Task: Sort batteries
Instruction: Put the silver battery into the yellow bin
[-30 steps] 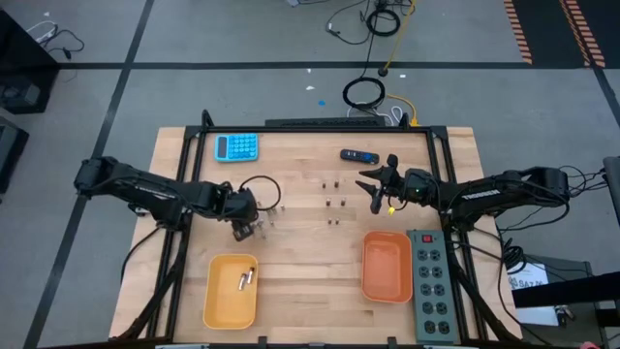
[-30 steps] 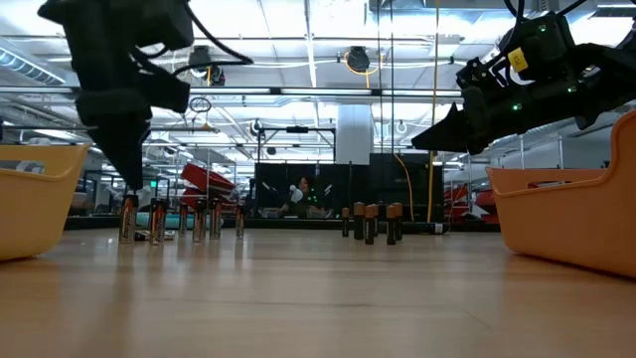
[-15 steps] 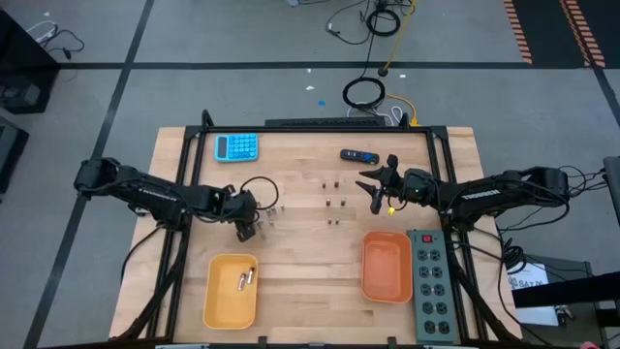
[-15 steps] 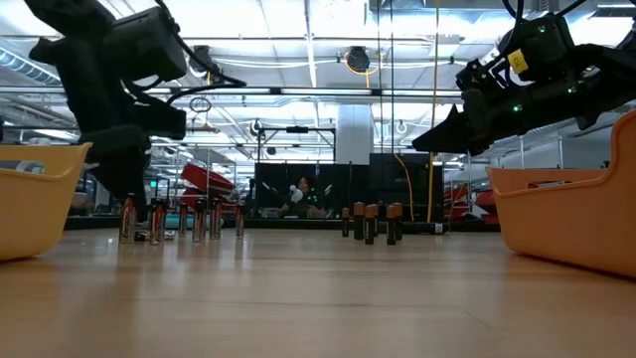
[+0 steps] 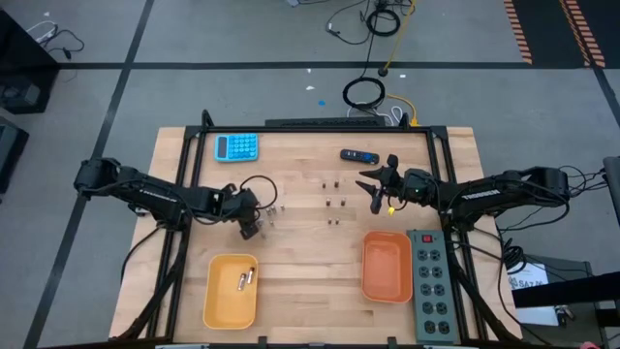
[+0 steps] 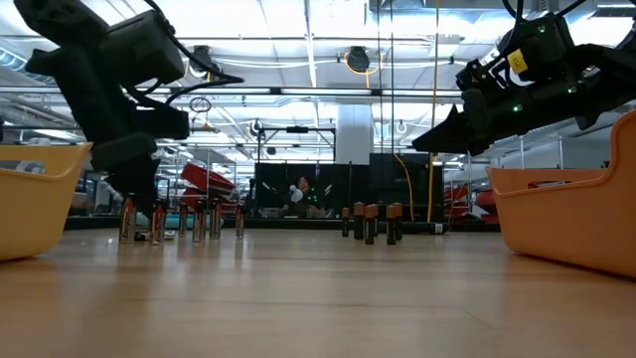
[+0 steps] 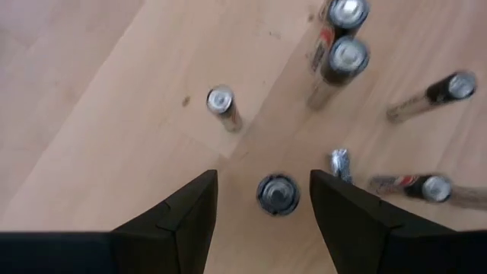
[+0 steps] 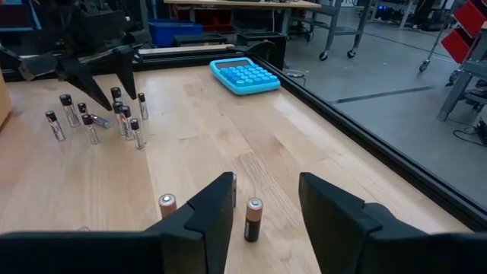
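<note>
Having tilted lower, the left hand [image 7: 262,209] straddles a battery [image 7: 276,194], open, empty.

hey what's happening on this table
A two-armed robot is sorting batteries. The left gripper hangs open right over one standing battery in the left cluster, jaws either side of it, not yet gripping. Two batteries already lie in the yellow tray. The orange tray looks empty. The right gripper waits open above the table near the darker batteries in the middle, holding nothing.
</note>
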Controlling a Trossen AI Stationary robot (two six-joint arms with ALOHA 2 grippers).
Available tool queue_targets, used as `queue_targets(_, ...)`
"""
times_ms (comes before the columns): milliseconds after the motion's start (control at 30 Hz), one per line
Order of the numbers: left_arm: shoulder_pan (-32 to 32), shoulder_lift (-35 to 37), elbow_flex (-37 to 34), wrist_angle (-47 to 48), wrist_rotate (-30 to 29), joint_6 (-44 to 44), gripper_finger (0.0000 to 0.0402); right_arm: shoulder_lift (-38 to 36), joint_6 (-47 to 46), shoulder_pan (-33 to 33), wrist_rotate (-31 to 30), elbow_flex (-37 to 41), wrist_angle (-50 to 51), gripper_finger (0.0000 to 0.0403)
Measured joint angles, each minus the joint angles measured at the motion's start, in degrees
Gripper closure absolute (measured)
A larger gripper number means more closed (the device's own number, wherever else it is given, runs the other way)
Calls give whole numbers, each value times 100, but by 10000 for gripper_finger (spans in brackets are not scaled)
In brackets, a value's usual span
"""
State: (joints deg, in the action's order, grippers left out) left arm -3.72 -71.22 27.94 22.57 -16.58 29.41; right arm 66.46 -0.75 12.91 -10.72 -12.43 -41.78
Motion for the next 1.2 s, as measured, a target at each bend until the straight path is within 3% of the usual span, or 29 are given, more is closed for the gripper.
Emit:
queue_targets(167, 2, 0, 0, -28, -10, -35, 216, 0, 0, 0, -2, 0, 2, 259)
queue_targets(333, 1, 0, 0, -14, -22, -88, 344, 0, 0, 0, -2, 0, 1, 259)
queue_targets(367, 2, 0, 0, -18, -25, -111, 351, 0, 2, 0, -2, 0, 2, 259)
queue_targets(667, 2, 109, 81, 90, 0, -131, 350, 0, 0, 0, -2, 0, 9, 259)
queue_targets(867, 2, 904, 586, 1063, -84, -138, 350, 0, -4, 1, -2, 0, 43, 259)
queue_targets(1000, -3, 1659, 732, 1164, 833, 38, 350, 0, -26, 2, -2, 0, 59, 259)
queue_targets(1133, -25, 2274, 733, 960, 2303, 822, 350, 0, -26, 1, -2, 0, 61, 259)
queue_targets(1200, -154, 2426, 734, 897, 2647, 1252, 350, 0, -28, 0, -2, 0, 78, 259)
